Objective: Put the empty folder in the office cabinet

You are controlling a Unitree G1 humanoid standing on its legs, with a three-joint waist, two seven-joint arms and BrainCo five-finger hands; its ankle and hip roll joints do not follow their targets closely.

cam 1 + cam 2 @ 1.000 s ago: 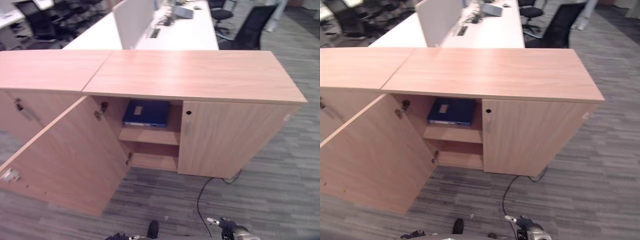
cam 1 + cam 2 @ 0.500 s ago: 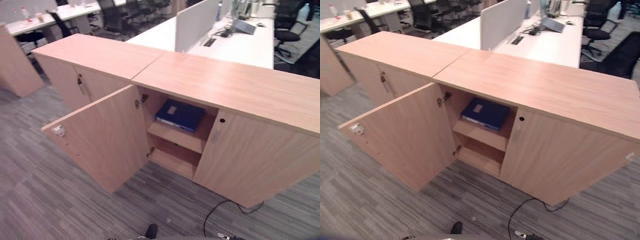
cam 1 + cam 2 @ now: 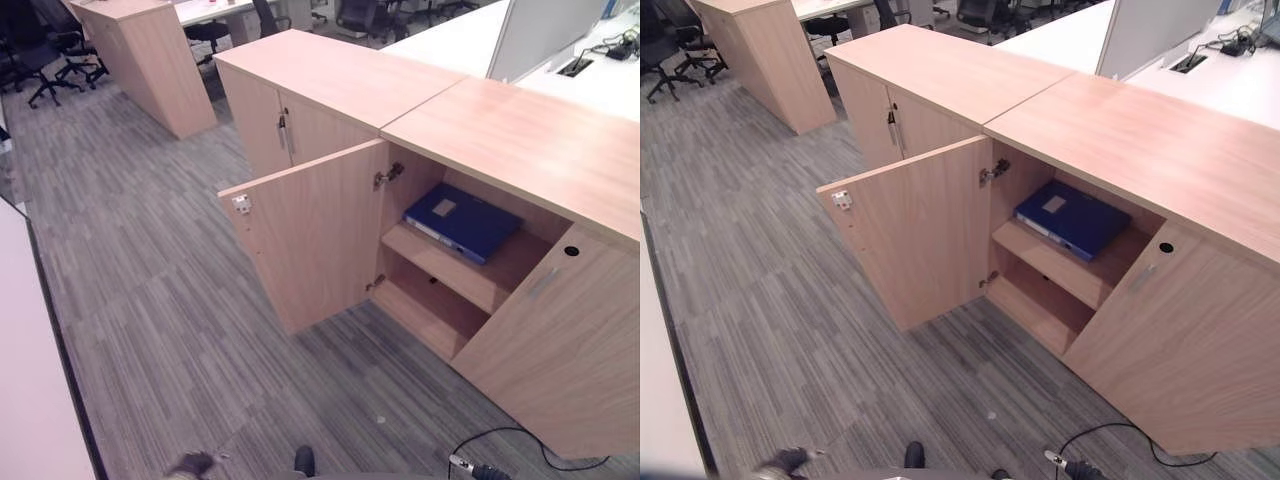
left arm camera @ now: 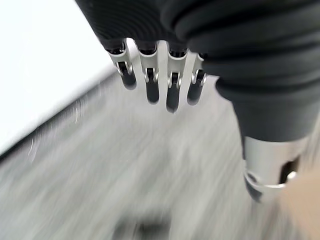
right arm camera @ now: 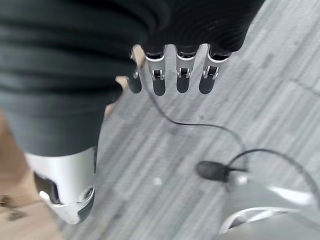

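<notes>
I see the blue folder (image 3: 462, 221) already lying on the cabinet's upper shelf (image 3: 470, 275), well ahead of my left robot hand (image 4: 160, 80) and right robot hand (image 5: 175, 72), both hanging released and empty, leaving only the open door (image 3: 315, 240).

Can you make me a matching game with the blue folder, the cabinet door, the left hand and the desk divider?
Things:
1. blue folder
2. left cabinet door
3. left hand
4. desk divider

Places or states:
A. swung wide open
B. hanging over the grey carpet with straight fingers, holding nothing
C. lying flat on the upper shelf inside the cabinet
D. standing upright on the white desk behind the cabinet

Pairs: 1-C, 2-A, 3-B, 4-D
</notes>
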